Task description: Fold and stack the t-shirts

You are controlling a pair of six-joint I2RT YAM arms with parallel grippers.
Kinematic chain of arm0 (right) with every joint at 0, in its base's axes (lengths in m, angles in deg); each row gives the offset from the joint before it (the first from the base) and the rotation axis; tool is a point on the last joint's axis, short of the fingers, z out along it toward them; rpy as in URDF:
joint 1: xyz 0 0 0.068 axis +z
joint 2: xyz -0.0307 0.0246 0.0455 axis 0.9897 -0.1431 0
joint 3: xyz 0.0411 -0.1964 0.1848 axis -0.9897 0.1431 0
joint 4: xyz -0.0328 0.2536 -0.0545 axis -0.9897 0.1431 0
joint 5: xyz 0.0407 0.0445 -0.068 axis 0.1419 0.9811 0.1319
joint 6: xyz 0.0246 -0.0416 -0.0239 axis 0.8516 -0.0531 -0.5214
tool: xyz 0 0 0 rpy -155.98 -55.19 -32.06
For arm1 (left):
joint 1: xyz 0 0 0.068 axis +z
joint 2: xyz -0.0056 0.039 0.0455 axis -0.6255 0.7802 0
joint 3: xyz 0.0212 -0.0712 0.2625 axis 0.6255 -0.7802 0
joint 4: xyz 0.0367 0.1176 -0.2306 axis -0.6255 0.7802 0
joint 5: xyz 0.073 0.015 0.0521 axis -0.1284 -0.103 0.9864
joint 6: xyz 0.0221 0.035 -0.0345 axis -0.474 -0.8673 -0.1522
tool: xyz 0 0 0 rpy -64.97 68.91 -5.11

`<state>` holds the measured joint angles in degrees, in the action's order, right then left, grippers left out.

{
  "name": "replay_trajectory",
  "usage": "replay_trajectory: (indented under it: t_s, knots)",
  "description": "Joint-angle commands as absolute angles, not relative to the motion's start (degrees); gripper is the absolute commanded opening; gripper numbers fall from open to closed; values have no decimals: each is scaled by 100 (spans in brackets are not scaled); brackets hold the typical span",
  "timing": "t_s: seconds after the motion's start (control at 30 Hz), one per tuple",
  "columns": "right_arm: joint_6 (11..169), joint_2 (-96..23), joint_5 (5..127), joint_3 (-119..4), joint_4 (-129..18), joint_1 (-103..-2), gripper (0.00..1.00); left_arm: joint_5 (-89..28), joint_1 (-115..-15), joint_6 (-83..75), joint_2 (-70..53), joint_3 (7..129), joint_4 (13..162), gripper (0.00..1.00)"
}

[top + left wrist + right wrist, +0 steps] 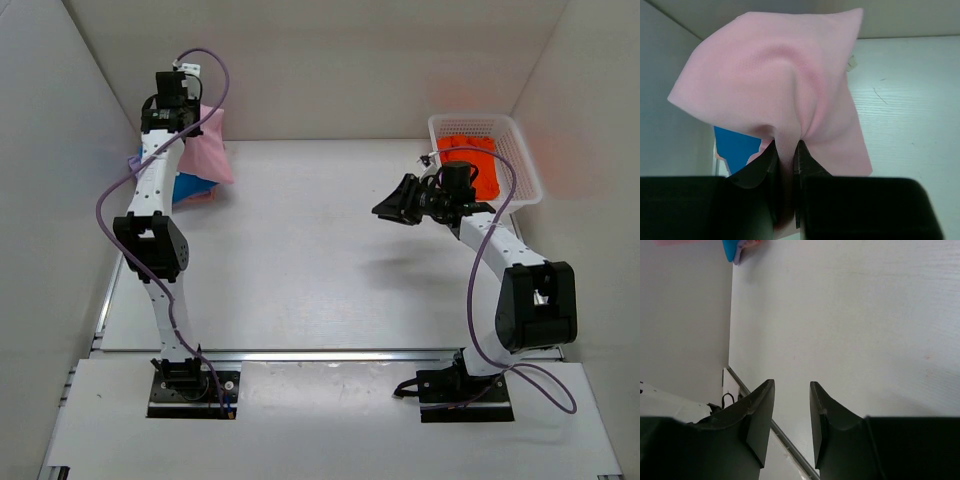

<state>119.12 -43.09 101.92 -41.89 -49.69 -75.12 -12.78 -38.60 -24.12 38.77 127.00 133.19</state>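
White walls close in a pale worktop (300, 250). From above, I see the left gripper (192, 112) raised at the far left corner with the pink t-shirt (212, 150) hanging from it; I judge it is lifted there to clear the blue t-shirt (186, 188) lying beneath. The right gripper (396, 206) hovers mid-worktop, well apart from both, near the basket (522, 150) holding the orange t-shirt (468, 165).

On the left wrist view, the jaws are clamped on a pinch of pink fabric; the cloth fans out beyond them.

On the right wrist view, the jaws stand apart with nothing between; the blue t-shirt shows only as a far corner.
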Motion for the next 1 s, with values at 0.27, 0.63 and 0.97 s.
replay_trajectory:
  t_s: [0.27, 0.63, 0.97]
  knots:
    - [11701, -4811, 10230, -4648, -4557, -7228, 31, -1276, -2949, -2327, 4475, 12929, 12644, 0]
    - [11824, -4680, 9677, -4402, -4460, -6772, 31, -1891, -3089, -1424, 3557, 11991, 11895, 98]
    - [11587, -3548, 9272, -3445, -4056, -7140, 31, -3438, -4063, -596, -134, 7563, 11728, 99]
